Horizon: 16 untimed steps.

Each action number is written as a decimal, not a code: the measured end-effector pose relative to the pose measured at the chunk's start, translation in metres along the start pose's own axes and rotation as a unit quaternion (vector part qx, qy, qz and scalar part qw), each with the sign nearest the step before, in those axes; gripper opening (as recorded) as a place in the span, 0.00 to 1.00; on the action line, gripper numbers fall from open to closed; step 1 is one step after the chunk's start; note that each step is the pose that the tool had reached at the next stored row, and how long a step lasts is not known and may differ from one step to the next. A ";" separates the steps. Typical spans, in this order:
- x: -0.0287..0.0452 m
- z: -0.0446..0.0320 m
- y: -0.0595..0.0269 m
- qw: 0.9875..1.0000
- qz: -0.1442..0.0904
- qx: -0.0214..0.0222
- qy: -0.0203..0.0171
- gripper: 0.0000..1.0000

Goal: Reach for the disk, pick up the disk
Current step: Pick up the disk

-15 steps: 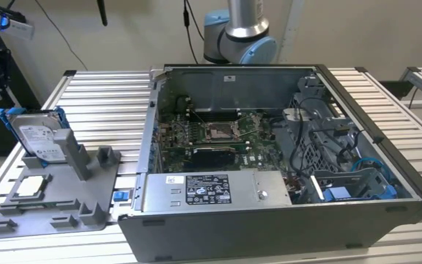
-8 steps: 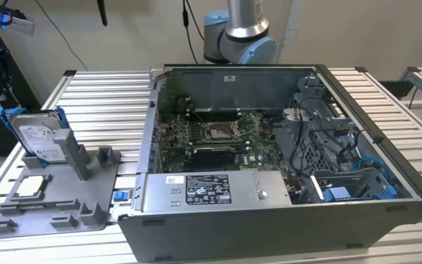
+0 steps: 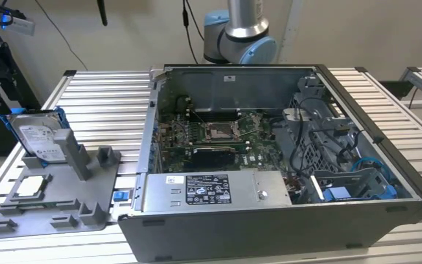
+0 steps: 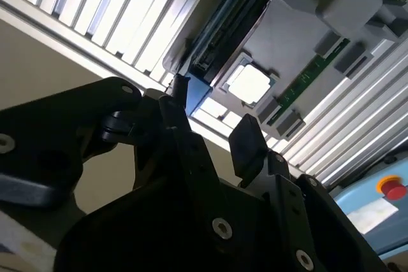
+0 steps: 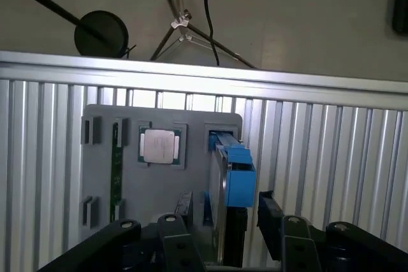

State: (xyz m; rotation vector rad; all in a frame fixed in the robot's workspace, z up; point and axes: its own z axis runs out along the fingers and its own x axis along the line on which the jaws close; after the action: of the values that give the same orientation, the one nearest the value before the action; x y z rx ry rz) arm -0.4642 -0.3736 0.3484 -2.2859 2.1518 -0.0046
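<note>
Disk (image 3: 39, 137), one, upright; hand (image 5: 225, 206), one

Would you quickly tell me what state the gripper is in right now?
Gripper: open, lined up with the upright disk, not gripping it.

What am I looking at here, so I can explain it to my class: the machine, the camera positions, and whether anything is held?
It is one robot arm with a two-fingered gripper. The exterior view looks over a slatted table carrying an open computer case. Both wrist views come from cameras riding on the arm. A grey holder carries a square chip and a green memory stick; the disk, in its blue bracket, stands upright in it. The open gripper hangs just above the disk, holding nothing.
</note>
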 end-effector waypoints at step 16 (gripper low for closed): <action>-0.0059 0.0183 -0.0003 1.000 -0.003 0.000 0.000 1.00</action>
State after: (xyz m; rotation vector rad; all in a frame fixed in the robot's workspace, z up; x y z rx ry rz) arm -0.4641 -0.3677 0.3301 -2.2924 2.1450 -0.0046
